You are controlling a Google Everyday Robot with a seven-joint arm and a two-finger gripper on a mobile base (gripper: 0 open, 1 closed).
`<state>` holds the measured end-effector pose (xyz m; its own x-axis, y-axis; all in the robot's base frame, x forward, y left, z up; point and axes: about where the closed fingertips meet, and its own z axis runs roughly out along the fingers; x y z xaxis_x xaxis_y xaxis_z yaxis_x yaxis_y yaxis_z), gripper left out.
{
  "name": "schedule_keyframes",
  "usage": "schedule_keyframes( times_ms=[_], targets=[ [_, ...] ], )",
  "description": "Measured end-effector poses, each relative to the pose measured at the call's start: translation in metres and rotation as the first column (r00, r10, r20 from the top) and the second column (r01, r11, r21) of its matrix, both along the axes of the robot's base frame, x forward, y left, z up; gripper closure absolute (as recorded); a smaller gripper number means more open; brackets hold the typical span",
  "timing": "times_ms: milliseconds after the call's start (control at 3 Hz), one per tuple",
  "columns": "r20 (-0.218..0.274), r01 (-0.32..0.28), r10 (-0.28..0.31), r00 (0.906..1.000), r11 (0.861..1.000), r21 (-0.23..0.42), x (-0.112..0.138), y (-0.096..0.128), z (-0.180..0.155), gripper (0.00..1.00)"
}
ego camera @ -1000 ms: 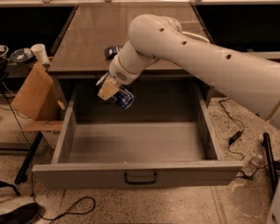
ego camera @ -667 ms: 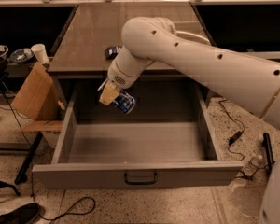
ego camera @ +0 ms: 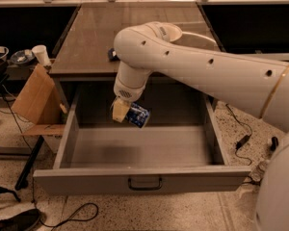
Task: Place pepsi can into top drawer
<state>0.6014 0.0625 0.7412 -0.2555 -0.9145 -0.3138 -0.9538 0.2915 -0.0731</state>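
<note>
1 gripper (ego camera: 125,112): clamped on pepsi can (ego camera: 138,115), over rear half of open top drawer (ego camera: 144,173).
Can pos: in air, drawer floor directly below, no contact.
Can axis: tilted, not upright.
Next move, est.: down and to the right, then release.

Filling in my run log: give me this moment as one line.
stage: carry | gripper: shut on pepsi can | position: over open top drawer | can: tilted, not yet released

The dark blue pepsi can (ego camera: 138,115), tilted, hangs gripped in the end effector (ego camera: 127,112) over the rear left of the pulled-out, grey top drawer (ego camera: 144,173).
</note>
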Motion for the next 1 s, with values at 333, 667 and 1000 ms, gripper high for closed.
schedule_keyframes(
  times_ms=[333,667,1000],
  targets=[
    [-0.028,-0.003,0.000,0.9996,0.994,-0.111,-0.005,-0.015,-0.020,1.00],
    [-0.029,0.002,-0.007,0.9995,0.986,-0.169,-0.012,-0.032,-0.041,1.00],
    [-0.024,0.022,-0.026,0.9994,0.988,-0.152,-0.020,-0.044,-0.066,1.00]
  ],
)
